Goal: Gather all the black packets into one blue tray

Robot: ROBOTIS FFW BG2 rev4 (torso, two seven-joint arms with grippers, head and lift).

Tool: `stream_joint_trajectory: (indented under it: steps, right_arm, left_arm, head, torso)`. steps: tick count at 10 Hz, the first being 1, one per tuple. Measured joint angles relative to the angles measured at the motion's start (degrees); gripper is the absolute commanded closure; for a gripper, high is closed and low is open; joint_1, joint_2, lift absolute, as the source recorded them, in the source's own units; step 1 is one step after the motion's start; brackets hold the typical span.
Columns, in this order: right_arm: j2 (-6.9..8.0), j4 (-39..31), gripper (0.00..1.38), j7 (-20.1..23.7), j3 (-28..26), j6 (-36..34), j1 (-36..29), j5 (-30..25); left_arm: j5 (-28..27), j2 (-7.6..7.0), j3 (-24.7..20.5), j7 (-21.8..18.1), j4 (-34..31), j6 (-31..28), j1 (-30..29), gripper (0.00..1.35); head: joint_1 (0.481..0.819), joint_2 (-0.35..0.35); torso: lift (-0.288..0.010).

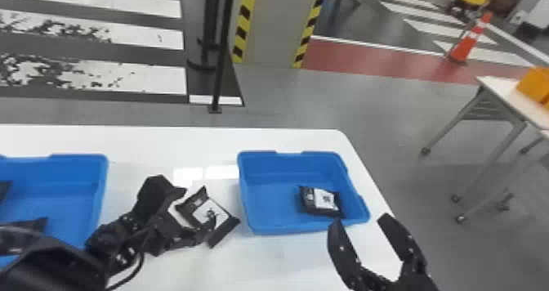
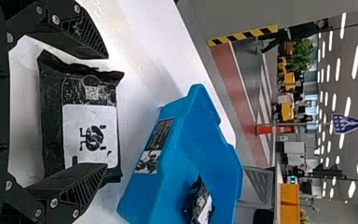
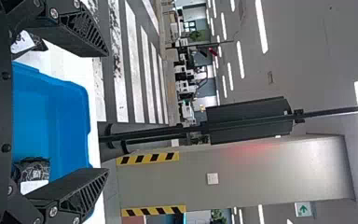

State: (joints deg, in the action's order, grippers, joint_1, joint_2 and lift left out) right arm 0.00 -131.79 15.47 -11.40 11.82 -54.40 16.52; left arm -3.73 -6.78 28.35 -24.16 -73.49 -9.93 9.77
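Left tool (image 2: pixel 107 110) stands wide, unclamped, around a black packet (image 2: pixel 91 126) on the bench (image 1: pixel 286 139), presumably to pinch opposite edges. Right tool (image 1: pixel 360 219) gapes empty near the right-hand tray (image 1: pixel 267 200); second packet (image 1: pixel 322 201) inside.

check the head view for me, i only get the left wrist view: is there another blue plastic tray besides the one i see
Observer: Yes, a second blue plastic tray stands on the white table, at the head view's left edge.
Operator: anything in it
Observer: What looks like a black packet, partly behind the left arm.
Operator: ok and what's on the robot's right
Observer: The right black end effector is open and empty, by the near side of the tray you see.
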Motion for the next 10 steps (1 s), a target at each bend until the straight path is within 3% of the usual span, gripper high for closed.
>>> stream_joint_trajectory:
  steps: [3, 4, 5, 7, 8, 9, 10]
  right_arm:
    - [0.00, 0.57, 0.15, 0.00, 0.34, 0.00, 0.47, 0.73]
    - [0.00, 0.78, 0.15, 0.00, 0.54, 0.00, 0.64, 0.95]
    - [0.00, 0.90, 0.15, 0.00, 0.65, 0.00, 0.74, 1.12]
    - [0.00, 0.94, 0.15, 0.00, 0.66, 0.12, 0.35, 1.85]
    - [0.00, 0.94, 0.15, 0.00, 0.66, 0.14, 0.28, 1.96]
    - [0.00, 0.94, 0.15, 0.00, 0.66, 0.14, 0.25, 1.99]
    - [0.00, 0.91, 0.15, 0.00, 0.66, 0.14, 0.06, 2.15]
  left_arm:
    - [-1.00, 0.73, 3.25, 0.58, 5.61, -2.15, 3.61, 0.23]
    - [-1.86, 1.00, 3.94, 0.80, 7.37, -2.79, 4.90, 0.48]
    - [-2.93, 1.07, 4.38, 0.83, 8.35, -3.02, 5.59, 0.85]
    - [-3.54, 1.16, 4.17, 0.81, 8.64, -4.31, 5.52, 0.82]
    - [-3.66, 1.18, 4.11, 0.71, 8.66, -5.19, 5.36, 0.86]
    - [-4.77, 1.20, 3.82, 0.76, 8.67, -4.50, 4.98, 1.21]
    - [-6.37, 1.35, 3.32, 1.17, 8.67, -3.21, 4.56, 1.22]
  head:
    - [0.695, -0.350]
    - [0.695, -0.350]
    - [0.695, -0.350]
    - [0.695, -0.350]
    - [0.695, -0.350]
    - [0.695, -0.350]
    - [0.695, -0.350]
  torso:
    - [-0.110]
    - [-0.110]
    - [-0.110]
    - [-0.110]
    - [-0.110]
    - [-0.110]
    - [-0.110]
